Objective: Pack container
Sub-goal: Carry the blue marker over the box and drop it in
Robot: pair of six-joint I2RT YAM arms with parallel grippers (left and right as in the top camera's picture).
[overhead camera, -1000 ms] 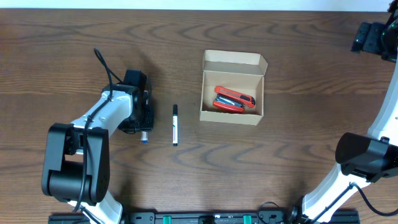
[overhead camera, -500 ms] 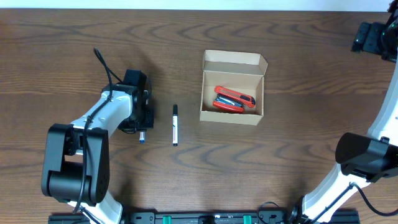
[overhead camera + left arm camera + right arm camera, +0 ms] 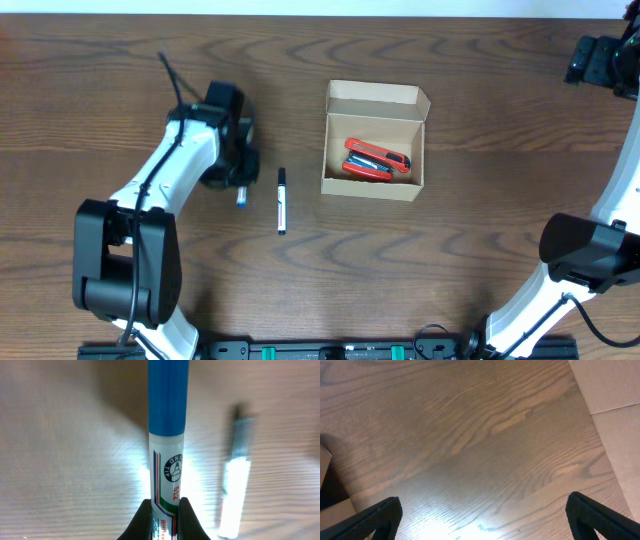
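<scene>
The container [image 3: 375,98] is an open tan cardboard box at the table's centre right, flap lid folded back, with red items [image 3: 376,161] inside. My left gripper [image 3: 240,190] is shut on a blue-capped whiteboard marker [image 3: 169,435], held above the table left of the box. A black-capped white marker [image 3: 281,200] lies on the table between gripper and box; it also shows blurred in the left wrist view [image 3: 236,490]. My right gripper [image 3: 482,510] is open and empty above bare wood at the far right back [image 3: 600,62].
The wooden table [image 3: 450,250] stretches around the box. A corner of cardboard [image 3: 326,485] shows at the left edge of the right wrist view, and a pale surface [image 3: 615,405] at its right edge.
My left gripper has lifted the blue-capped marker off the table and moved it back and slightly right. The black-capped marker, the box and the right arm have not moved.
</scene>
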